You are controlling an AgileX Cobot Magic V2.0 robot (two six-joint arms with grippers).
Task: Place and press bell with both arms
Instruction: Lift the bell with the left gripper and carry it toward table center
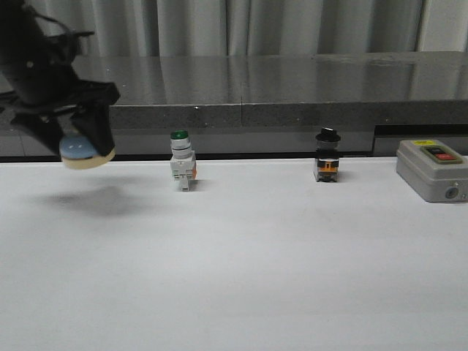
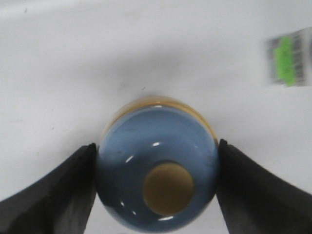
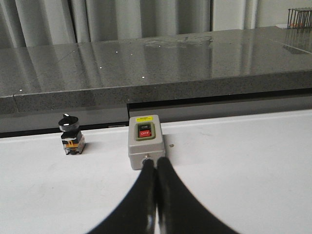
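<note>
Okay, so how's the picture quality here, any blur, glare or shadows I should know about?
Front view: the left gripper and bell are soft with blur, and a faint shadow lies on the table beneath them. Left wrist view: small glints on the bell's dome, and the green-topped switch is smeared. Right wrist view: sharp, with reflections on the dark counter.

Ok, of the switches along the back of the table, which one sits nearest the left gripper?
The green-capped white switch, closest to the left gripper holding the bell. The black-knob switch and grey box stand farther right.
</note>
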